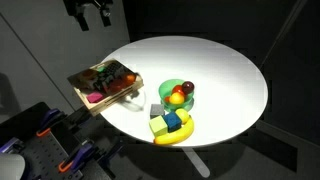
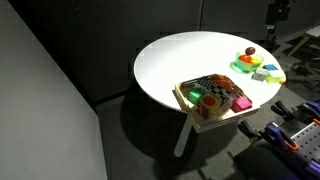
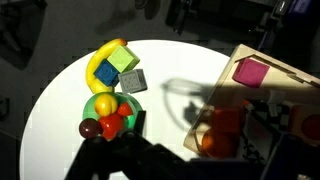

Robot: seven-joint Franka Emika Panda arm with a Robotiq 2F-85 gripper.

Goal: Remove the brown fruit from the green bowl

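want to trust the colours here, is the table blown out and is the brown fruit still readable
In both exterior views the table is glared white against a dark room, and the bowl's contents are small but still readable by colour. In the wrist view the brown fruit shows at the bowl's edge, soft but readable; the tray is blurred.

Right of the green bowl (image 3: 98,102), the wooden tray (image 3: 292,82) runs off the wrist view. In an exterior view the gripper (image 1: 88,14), beyond the bowl, is cropped, jaws unreadable.
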